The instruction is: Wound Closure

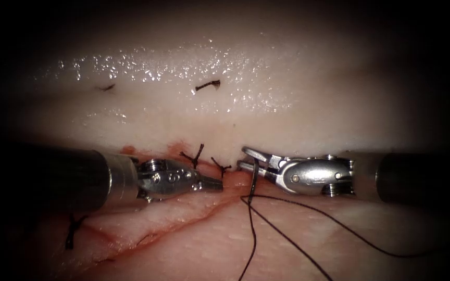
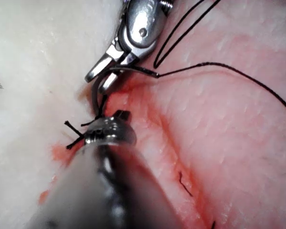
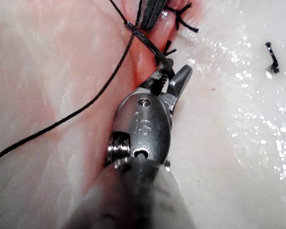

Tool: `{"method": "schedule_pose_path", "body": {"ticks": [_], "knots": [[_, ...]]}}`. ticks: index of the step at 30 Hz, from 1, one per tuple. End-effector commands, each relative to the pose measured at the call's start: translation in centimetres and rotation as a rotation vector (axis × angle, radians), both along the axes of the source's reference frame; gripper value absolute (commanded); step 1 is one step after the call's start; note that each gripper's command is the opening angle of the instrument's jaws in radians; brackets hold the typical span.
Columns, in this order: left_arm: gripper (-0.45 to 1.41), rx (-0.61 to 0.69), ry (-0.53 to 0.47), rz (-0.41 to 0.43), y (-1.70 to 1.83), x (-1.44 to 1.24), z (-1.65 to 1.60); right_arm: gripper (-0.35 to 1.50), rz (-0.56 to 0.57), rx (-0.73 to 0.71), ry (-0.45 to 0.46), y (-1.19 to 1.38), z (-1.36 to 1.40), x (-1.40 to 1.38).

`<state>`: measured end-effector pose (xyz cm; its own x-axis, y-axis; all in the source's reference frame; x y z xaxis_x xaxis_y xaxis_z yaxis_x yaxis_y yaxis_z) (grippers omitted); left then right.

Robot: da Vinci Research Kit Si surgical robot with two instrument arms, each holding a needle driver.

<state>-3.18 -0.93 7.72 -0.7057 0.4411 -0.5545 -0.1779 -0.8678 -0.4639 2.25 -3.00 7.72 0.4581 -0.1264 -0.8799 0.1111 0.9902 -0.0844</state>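
The cut (image 1: 183,216) runs across the tissue (image 1: 287,114), wet with red fluid. The curved needle (image 2: 93,93) arcs over the cut's far edge. Its tail and the black thread (image 1: 308,211) lie toward the near side. My right tool (image 1: 244,159) comes in from the right. Its jaws stand open around the needle's tail third (image 3: 158,61), and one fingertip (image 3: 182,76) is splayed aside. From the left comes my left tool (image 1: 219,183), shut on nothing, its tip near the tissue. Whether the point is in the tissue is hidden.
Tied stitches with short tails (image 1: 196,156) sit at the cut's far edge beside the left tool's tip. Another stitch (image 1: 71,231) crosses the cut at the far left. Two cut thread ends (image 1: 208,85) lie on the pale tissue farther back. Loops of thread trail over the near tissue.
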Motion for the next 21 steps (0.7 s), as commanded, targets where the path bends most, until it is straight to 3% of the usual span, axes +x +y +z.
{"method": "schedule_pose_path", "body": {"ticks": [1, 11, 21], "knots": [[-0.01, 0.000, -0.001, 0.001, -0.01, -0.06, 0.06, -0.35, -0.004, 0.002, 0.004, -0.01, 0.05, 0.10], [-0.01, 0.002, -0.002, 0.002, -0.02, -0.07, 0.06, -0.35, -0.063, 0.045, 0.008, -0.11, 0.14, 0.18], [-0.01, 0.002, -0.003, 0.002, -0.02, -0.07, 0.05, -0.35, -0.072, 0.050, -0.016, -0.19, 0.16, 0.10]]}}
